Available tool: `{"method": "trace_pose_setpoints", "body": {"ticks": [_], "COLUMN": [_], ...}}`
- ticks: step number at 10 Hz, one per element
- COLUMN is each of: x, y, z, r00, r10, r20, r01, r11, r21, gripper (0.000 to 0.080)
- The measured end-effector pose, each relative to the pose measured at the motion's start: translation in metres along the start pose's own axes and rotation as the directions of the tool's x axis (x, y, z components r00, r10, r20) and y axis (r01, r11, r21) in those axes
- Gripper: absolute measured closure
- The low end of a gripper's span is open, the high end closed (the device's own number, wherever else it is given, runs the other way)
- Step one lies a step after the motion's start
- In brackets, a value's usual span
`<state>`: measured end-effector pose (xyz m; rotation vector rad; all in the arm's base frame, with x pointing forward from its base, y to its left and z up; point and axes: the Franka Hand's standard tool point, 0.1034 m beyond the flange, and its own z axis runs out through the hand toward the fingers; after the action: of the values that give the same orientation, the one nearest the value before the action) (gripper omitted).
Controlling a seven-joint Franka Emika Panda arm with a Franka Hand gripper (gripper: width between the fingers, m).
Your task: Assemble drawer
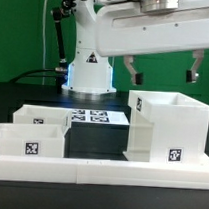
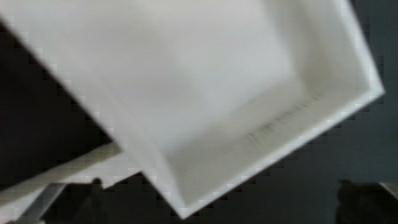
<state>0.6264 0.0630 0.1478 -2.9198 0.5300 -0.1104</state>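
Note:
A large white open-topped drawer box (image 1: 168, 124) stands on the black table at the exterior view's right. Two smaller white drawer trays (image 1: 44, 117) (image 1: 30, 140) with marker tags sit at the exterior view's left. My gripper (image 1: 162, 70) hangs above the large box, open and empty, with its dark fingers (image 1: 130, 70) spread wide. In the wrist view the gripper (image 2: 221, 196) is well above a tilted white box (image 2: 214, 90), whose raised rim shows. Both fingertips (image 2: 89, 194) are dim at the picture's edge.
The marker board (image 1: 90, 118) lies flat between the trays and the large box, in front of the robot base (image 1: 91, 77). A long white ledge (image 1: 98, 174) runs along the front of the table.

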Motion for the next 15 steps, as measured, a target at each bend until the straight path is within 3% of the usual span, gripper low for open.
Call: {"method": "trace_pose_setpoints", "body": {"ticks": [1,4,5,6,7,11,12,13,15], "x": [0.002,0.001,0.002,0.004,0.003,0.01,0.009,0.007,0.007], "y": [0.007,0.008,0.011,0.024,0.041,0.133,0.139,0.131,0.132], "z": [0.0,0.002,0.002,0.003,0.003,0.012,0.017,0.018,0.019], "r00": [0.992,0.949,0.897,0.819,0.796,0.746,0.757,0.756,0.754], "r10": [-0.129,-0.314,-0.441,-0.573,-0.605,-0.665,-0.652,-0.653,-0.655], "r20": [0.001,0.004,0.007,0.018,0.023,0.033,0.043,0.045,0.046], "r01": [0.129,0.314,0.441,0.574,0.605,0.665,0.653,0.655,0.656], "r11": [0.992,0.949,0.897,0.818,0.795,0.743,0.754,0.753,0.752], "r21": [-0.002,-0.002,-0.014,-0.042,-0.052,-0.076,-0.071,-0.064,-0.064], "gripper": [0.015,0.015,0.015,0.015,0.015,0.015,0.015,0.015,0.015]}}
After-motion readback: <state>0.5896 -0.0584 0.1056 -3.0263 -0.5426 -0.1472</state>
